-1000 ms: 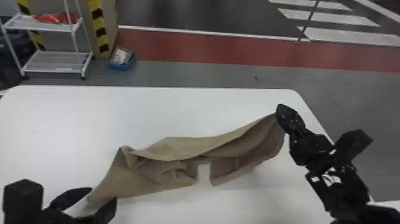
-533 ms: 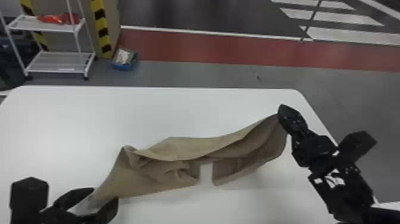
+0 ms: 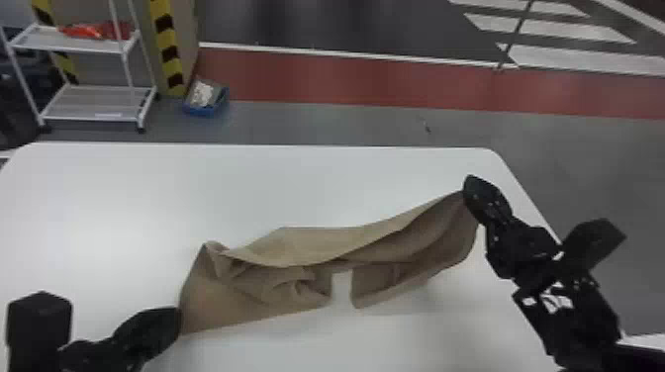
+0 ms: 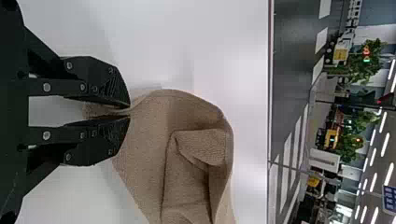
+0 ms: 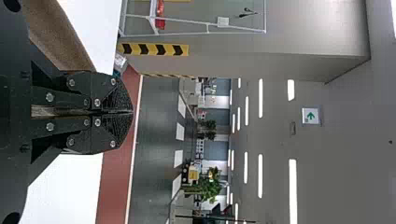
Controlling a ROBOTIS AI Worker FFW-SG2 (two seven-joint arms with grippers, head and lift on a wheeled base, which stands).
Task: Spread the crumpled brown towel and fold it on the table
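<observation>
Two grippers hold the brown towel (image 3: 257, 297) between them over the white table (image 3: 148, 193). From the head view, we see it stretched slantwise, with the left gripper (image 3: 174, 324) at its near left end and the right gripper (image 3: 470, 187) at its far right end. Its upper edge sags into a long fold, loose creases bunch below, and a squarish notch in the lower edge lets the smooth tabletop through.

The left wrist view gives us the grip up close: the left gripper (image 4: 130, 112) has its flat black fingers clamped on the cloth, a pinched bit poking back between them. There we also make out a fine, nubbly weave and a rounded, turned-over flap.

In the right wrist view, the right gripper (image 5: 132, 112) is closed tip to tip on the towel, with cloth visible between the fingers. Beyond, we find a green-and-white sign (image 5: 310, 115) on the plain grey wall (image 5: 345, 140). The head view gives us a white metal rack (image 3: 74, 45) past the table.
</observation>
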